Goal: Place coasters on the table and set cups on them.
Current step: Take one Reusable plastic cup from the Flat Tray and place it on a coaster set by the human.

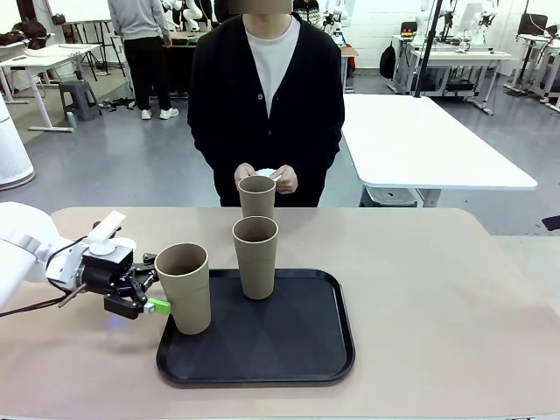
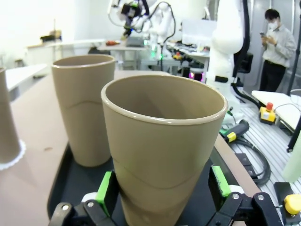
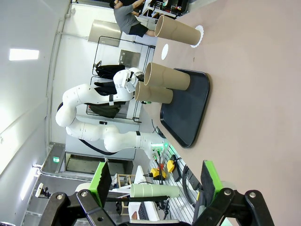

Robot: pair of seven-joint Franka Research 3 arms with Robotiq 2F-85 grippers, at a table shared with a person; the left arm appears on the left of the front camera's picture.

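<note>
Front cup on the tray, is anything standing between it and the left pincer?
Nothing visible does. The left pincer is open with its green pads on either side of the front cup. The second cup on the tray stands beyond it, apart.

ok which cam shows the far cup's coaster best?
Right wrist view: the coaster rings the far cup's base, scalloped rim clear. Left wrist view clips it at the frame edge; front view, a nearer cup covers it.

No print, label or number is legible on the cups (image 1: 255,255) or tray (image 1: 297,350).
</note>
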